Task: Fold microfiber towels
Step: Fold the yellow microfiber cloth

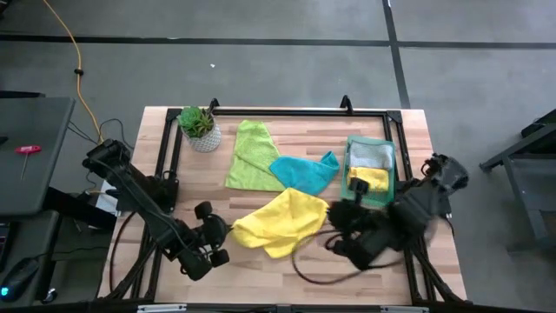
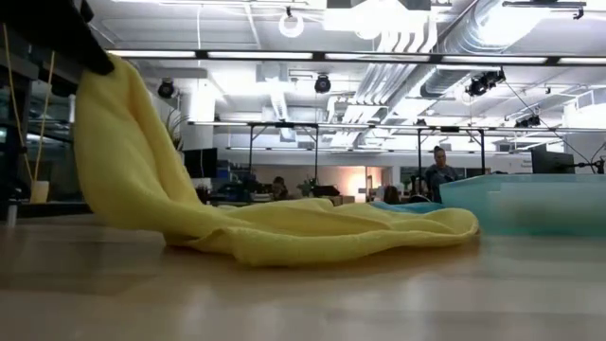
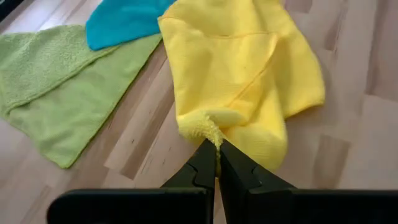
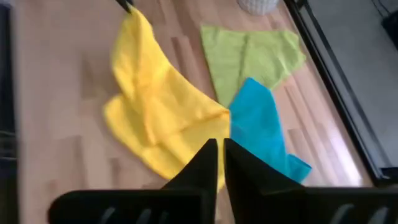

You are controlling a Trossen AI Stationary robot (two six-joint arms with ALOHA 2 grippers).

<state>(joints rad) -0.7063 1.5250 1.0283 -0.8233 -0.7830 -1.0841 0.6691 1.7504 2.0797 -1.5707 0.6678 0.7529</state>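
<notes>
Nearest the front edge of the tabletop (image 1: 287,117), the left gripper (image 3: 217,151) has its fingers pressed together on a corner of the yellow towel (image 1: 276,222), pinching it and lifting that corner clear of the wood; the rest of the cloth lies crumpled at centre. Judged purpose: raising the corner to carry it across for a fold.

The right gripper (image 4: 220,163) hangs just beside the towel's opposite edge, fingers nearly together with a thin gap showing; they nip no cloth.

Farther back, the teal towel (image 1: 304,170) overlaps the lime green towel (image 1: 252,156), both unfolded and awaiting attention. The green tray (image 1: 389,183) at right holds folded cloths. A potted plant (image 1: 198,127) stands at the far left corner.
</notes>
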